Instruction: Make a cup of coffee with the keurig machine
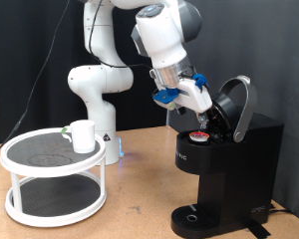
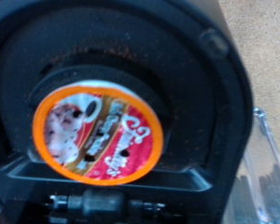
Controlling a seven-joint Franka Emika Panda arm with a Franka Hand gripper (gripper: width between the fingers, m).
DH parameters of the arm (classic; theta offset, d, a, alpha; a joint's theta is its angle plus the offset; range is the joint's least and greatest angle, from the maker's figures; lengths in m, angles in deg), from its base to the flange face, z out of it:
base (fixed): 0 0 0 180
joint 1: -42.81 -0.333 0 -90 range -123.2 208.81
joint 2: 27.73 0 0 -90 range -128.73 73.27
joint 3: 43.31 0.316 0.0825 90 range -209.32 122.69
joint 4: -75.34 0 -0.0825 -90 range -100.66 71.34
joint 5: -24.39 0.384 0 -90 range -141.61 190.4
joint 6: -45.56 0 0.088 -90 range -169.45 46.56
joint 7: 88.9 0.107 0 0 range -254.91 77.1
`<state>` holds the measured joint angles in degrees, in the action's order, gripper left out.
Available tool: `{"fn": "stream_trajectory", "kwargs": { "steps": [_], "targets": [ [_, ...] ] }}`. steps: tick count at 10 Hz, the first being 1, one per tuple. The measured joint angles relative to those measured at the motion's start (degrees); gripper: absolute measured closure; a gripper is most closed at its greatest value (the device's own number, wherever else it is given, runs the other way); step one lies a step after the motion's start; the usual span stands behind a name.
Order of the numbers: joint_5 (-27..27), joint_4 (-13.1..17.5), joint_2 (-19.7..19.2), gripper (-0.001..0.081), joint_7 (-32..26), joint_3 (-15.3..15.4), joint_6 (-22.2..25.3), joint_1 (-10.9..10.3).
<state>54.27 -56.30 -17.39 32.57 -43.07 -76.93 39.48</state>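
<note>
The coffee machine stands at the right end of the wooden bench, close to its front edge. It is a boxy matte black unit with its rounded, silver-rimmed lid swung up and back, so the brewing chamber is open. A small pale logo sits on the front face just under the chamber, too small to read in the exterior view. At the foot of the machine a round drip tray faces the bench's left end, with no mug on it.

Inside the open chamber sits a coffee pod. In the wrist view the pod fills the middle of the black holder: an orange rim around a foil top printed in red, white and brown, with slanted white lettering that is too blurred to make out.

The gripper hangs just above the chamber, between the raised lid and the pod, tilted down towards the machine, with blue parts behind the fingers. Whether its fingers are spread or closed cannot be told; nothing is seen between them, and they do not show in the wrist view.

The cup, small, white and plain, stands upright on the top tier of a round white two-tier stand at the left end of the bench, well apart from the machine. The white arm's base rises behind the stand.
</note>
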Motion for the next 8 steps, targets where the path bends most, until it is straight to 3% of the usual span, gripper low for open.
{"fn": "stream_trajectory", "kwargs": {
  "steps": [2, 4, 8],
  "targets": [
    [0.0, 0.3, 0.1, 0.0072, 0.0, -0.3, 1.2, 0.4],
    [4.3, 0.2, 0.7, 0.0072, -3.3, -1.0, -0.4, 0.4],
    [8.6, 0.6, 6.1, 0.0072, -5.6, -4.6, 3.7, 0.9]
  ]
}}
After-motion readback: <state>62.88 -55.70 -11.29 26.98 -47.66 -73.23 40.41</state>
